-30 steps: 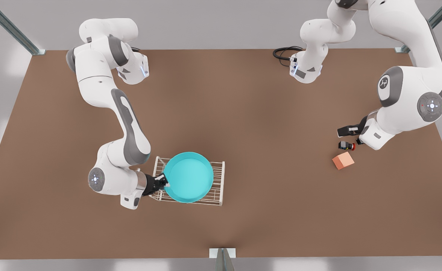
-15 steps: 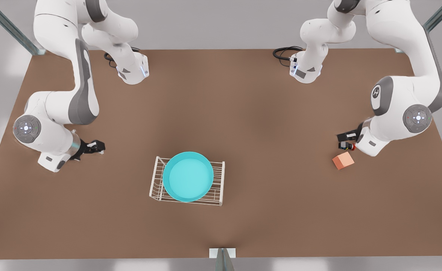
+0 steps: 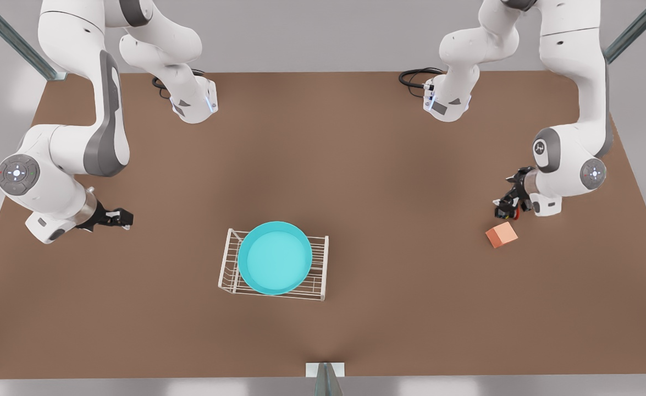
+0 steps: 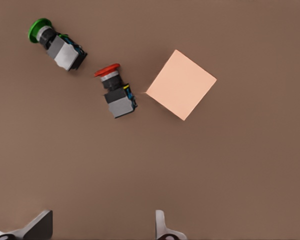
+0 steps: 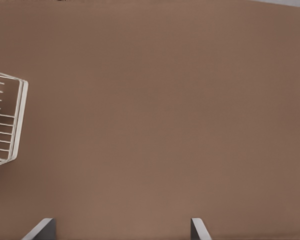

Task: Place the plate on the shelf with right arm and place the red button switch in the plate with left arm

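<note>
The turquoise plate (image 3: 275,258) lies flat on the white wire shelf (image 3: 321,270), whose corner shows in the right wrist view (image 5: 6,122). My right gripper (image 3: 122,218) (image 5: 120,231) hangs open over bare table, well off toward the front view's left of the shelf. The red button switch (image 4: 115,92) lies on its side on the table, its red cap pointing away from its black body. My left gripper (image 3: 508,202) (image 4: 101,231) hovers open above it (image 3: 505,213), with nothing between the fingers.
A green-capped switch (image 4: 55,42) lies beside the red one. An orange cube (image 3: 501,235) (image 4: 181,84) sits just next to the red switch's body. Both arm bases (image 3: 193,104) stand at the table's far edge, with a black cable (image 3: 413,77) there.
My right gripper let go of the plate's rim and drew back toward the front view's left. My left arm straightened up and its gripper turned over the red switch.
</note>
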